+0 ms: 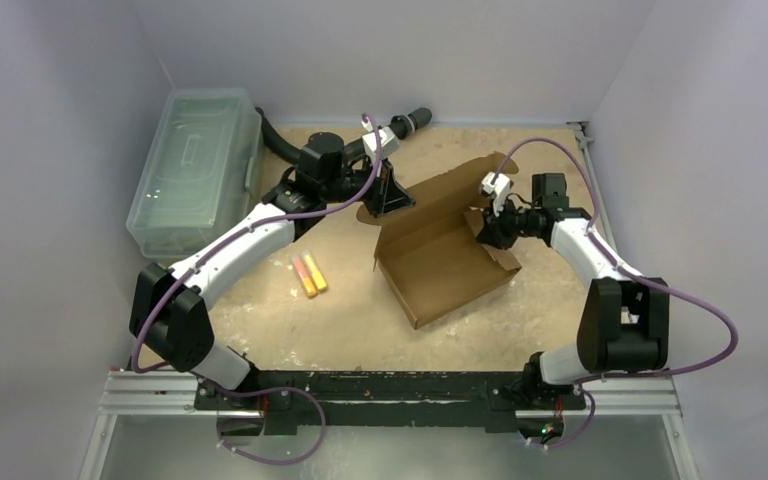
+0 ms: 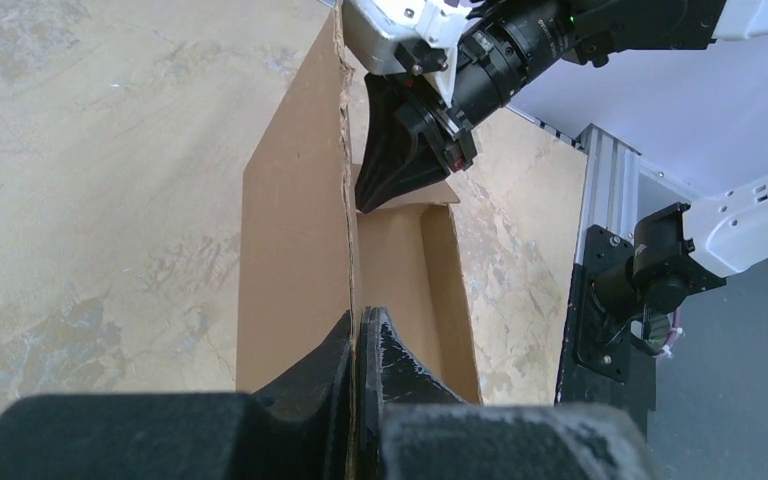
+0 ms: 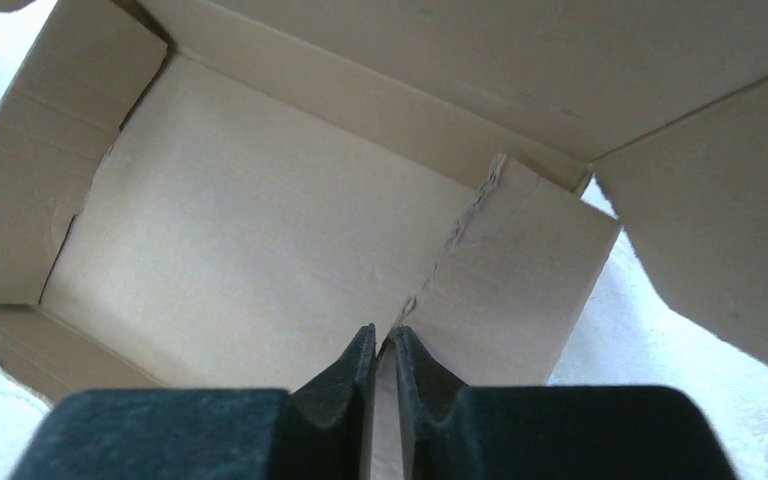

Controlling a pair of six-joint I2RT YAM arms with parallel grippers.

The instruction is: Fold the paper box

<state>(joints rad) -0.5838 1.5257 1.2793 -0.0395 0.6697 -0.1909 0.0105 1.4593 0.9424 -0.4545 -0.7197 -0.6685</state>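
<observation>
The paper box (image 3: 260, 230) is cropped in right wrist view; 2 orange sticks (image 1: 309, 274), perhaps markers, unidentifiable.

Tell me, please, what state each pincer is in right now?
Left pincer: closed on a panel edge of the plain brown corrugated cardboard box.
Right pincer: closed on a side flap of the same box.

The paper box (image 1: 440, 262) lies in the middle of the table (image 1: 360, 325), and its lid stands up at the far side. The left gripper (image 1: 388, 203) is at the far left corner of this lid; the right gripper (image 1: 483, 228) is at the right wall of the box. Two small sticks (image 1: 309, 274) lie side by side left of the box. A lidded bin (image 1: 195, 170) stands at the far left, well apart from the box.
</observation>
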